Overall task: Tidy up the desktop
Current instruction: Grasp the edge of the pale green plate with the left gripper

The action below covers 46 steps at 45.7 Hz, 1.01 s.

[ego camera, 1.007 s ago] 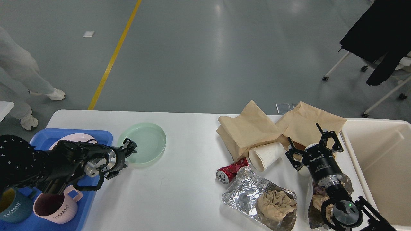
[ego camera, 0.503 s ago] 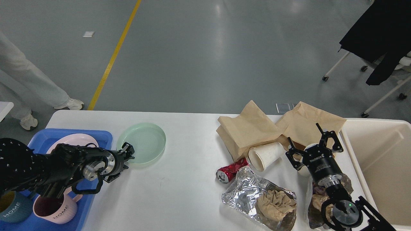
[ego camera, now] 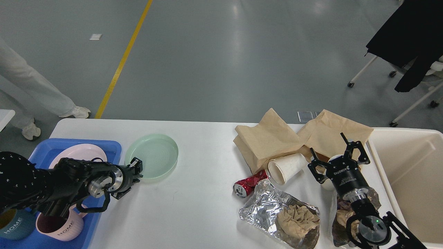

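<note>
The white desktop (ego camera: 193, 211) carries crockery on the left and rubbish on the right. A pale green plate (ego camera: 154, 154) lies beside the blue tray (ego camera: 110, 147). My left gripper (ego camera: 136, 166) sits at the plate's near-left rim and looks shut on it, though its fingers are dark and small. On the right, my right gripper (ego camera: 337, 155) stands open, fingers spread wide above a white object partly hidden under it, in front of the brown paper bags (ego camera: 277, 138).
The tray holds a pink plate (ego camera: 81, 152), a pink mug (ego camera: 65, 226) and a teal mug (ego camera: 15, 226). A white paper cup (ego camera: 285, 167), crushed red can (ego camera: 247, 185) and foil wrappers (ego camera: 277, 211) lie centre-right. A cream bin (ego camera: 412, 173) stands at the right edge. A person stands at the far left.
My left gripper has drawn back left and toward me along the green plate's rim, and the plate has shifted slightly left. The person's feet moved. The right arm stayed still.
</note>
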Tool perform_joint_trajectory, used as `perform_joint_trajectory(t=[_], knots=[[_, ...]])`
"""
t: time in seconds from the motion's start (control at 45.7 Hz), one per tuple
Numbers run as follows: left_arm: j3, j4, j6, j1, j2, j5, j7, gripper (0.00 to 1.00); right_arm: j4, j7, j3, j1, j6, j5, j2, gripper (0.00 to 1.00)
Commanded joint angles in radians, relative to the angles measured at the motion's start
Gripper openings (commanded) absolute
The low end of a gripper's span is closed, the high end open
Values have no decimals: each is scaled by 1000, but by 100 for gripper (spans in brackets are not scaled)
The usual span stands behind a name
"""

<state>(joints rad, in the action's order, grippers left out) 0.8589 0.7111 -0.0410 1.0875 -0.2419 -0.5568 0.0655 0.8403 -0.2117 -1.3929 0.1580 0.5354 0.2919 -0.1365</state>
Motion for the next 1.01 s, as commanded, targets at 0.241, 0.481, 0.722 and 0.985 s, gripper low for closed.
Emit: perform_joint_trajectory(t=[0.241, 0.481, 0.722, 0.985], knots=[[-7, 4, -63, 8, -5, -2, 5, 0, 0, 0, 0, 0, 0, 1, 0, 100], [-14, 7, -114, 15, -5, -2, 11, 0, 0, 0, 0, 0, 0, 1, 0, 100], [0, 34, -171, 63, -17, 0, 33, 0, 0, 0, 0, 0, 0, 0, 0, 100], [152, 341, -180, 366, -149, -3, 73, 0, -1, 0, 0, 0, 0, 0, 0, 100]])
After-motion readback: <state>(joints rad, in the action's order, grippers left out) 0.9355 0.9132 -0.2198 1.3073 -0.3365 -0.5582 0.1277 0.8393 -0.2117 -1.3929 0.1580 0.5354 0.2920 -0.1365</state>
